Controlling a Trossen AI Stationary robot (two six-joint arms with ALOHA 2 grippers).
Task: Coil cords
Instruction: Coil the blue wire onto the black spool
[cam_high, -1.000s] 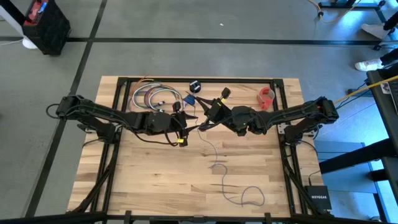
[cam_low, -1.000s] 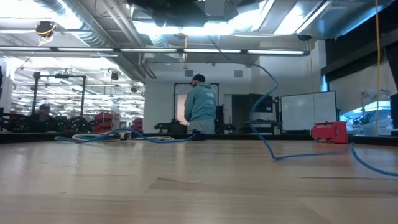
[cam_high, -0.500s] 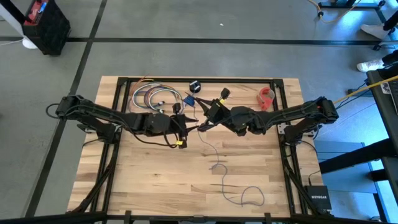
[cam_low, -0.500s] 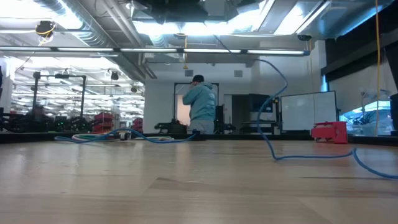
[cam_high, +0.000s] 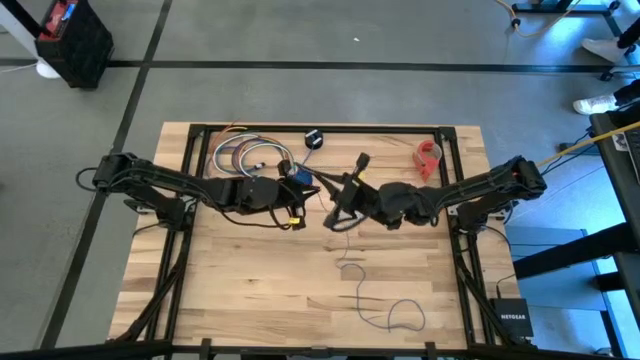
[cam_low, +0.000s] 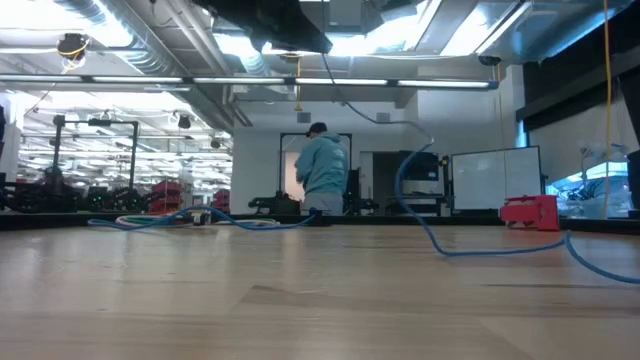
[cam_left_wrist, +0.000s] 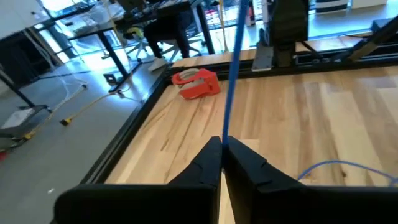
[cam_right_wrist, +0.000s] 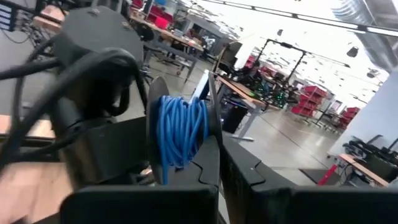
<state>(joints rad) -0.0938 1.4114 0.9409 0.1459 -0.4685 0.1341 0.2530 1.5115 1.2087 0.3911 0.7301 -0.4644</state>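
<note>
Left wrist view: the left gripper's (cam_left_wrist: 222, 163) fingers are pinching the thin blue cord (cam_left_wrist: 235, 68) taut, while in the right wrist view the right gripper's (cam_right_wrist: 216, 163) pressed-together fingers are gripping the black spool (cam_right_wrist: 180, 132), probably for winding.

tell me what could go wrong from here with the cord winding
1. The left hand has pinched the thin blue cord, which runs taut up from its fingertips. A hard pull could slip or strain it.
2. The right hand holds the spool by its edge; the wound turns look loose and might spill off.
3. The cord's free end lies in loops on the table and may knot as it is drawn in.
</note>
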